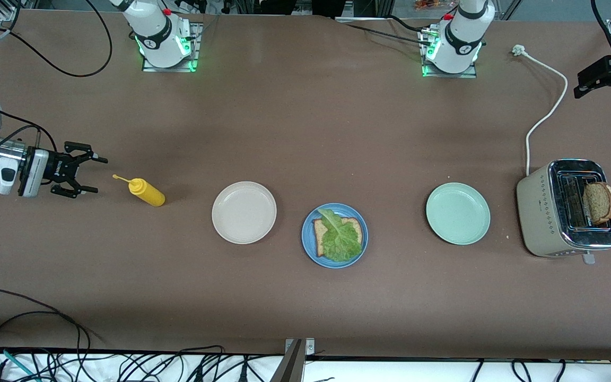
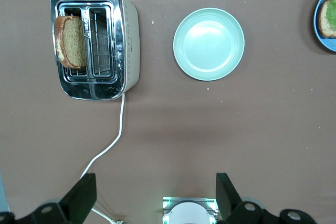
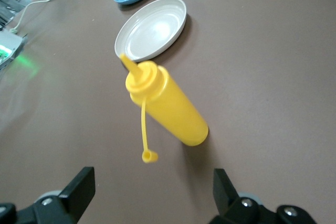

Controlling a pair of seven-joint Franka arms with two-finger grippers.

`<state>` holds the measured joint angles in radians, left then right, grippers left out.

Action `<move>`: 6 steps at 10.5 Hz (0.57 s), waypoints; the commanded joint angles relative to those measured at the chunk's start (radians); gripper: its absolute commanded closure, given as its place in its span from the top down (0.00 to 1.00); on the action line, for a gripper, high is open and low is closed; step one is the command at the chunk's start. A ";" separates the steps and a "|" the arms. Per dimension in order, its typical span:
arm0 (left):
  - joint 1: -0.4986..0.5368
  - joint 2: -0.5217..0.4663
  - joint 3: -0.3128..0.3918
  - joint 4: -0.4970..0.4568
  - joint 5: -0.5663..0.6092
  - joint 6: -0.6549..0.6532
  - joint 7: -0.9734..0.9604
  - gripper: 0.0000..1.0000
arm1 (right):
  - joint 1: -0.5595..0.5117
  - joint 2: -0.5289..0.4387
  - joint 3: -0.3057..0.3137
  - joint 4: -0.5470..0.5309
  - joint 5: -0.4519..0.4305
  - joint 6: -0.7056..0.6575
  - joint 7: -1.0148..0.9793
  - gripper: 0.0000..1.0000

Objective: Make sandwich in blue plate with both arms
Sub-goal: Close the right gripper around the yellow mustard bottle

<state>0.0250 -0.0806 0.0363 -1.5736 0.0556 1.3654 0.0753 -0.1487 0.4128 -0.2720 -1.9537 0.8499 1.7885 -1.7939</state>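
A: Where are the grippers?

B: The right gripper [image 1: 87, 175] hangs with jaws spread and empty at the right arm's end of the bench [image 1: 305, 297], pointing at a yellow squeeze bottle [image 1: 147, 192] beside it. The left gripper [image 2: 155, 195] is high over the left arm's end, jaws wide, holding nothing.

A: And the sandwich?

B: One bread slice [image 1: 337, 231] lies in the blue plate [image 1: 308, 242] with a lettuce leaf [image 1: 340, 237] on top, between a cream plate [image 1: 244, 213] and a mint plate [image 1: 457, 214]. The second slice [image 1: 599, 202] stands in the toaster [image 1: 544, 217].
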 commanded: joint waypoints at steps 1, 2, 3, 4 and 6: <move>0.001 0.010 -0.001 0.026 -0.003 -0.020 0.017 1.00 | -0.035 0.087 0.004 0.047 0.055 -0.093 -0.137 1.00; 0.001 0.010 -0.001 0.026 -0.003 -0.020 0.017 1.00 | -0.051 0.115 0.005 0.047 0.076 -0.113 -0.188 1.00; 0.001 0.010 -0.001 0.026 -0.003 -0.020 0.017 1.00 | -0.054 0.145 0.005 0.053 0.107 -0.126 -0.235 1.00; 0.001 0.010 -0.001 0.026 -0.003 -0.020 0.017 1.00 | -0.054 0.170 0.005 0.061 0.125 -0.127 -0.274 1.00; 0.001 0.010 -0.001 0.026 -0.003 -0.020 0.017 1.00 | -0.052 0.199 0.010 0.078 0.149 -0.129 -0.317 1.00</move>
<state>0.0244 -0.0806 0.0362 -1.5736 0.0555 1.3647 0.0753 -0.1869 0.5629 -0.2717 -1.9276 0.9622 1.6949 -2.0536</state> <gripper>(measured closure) 0.000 0.000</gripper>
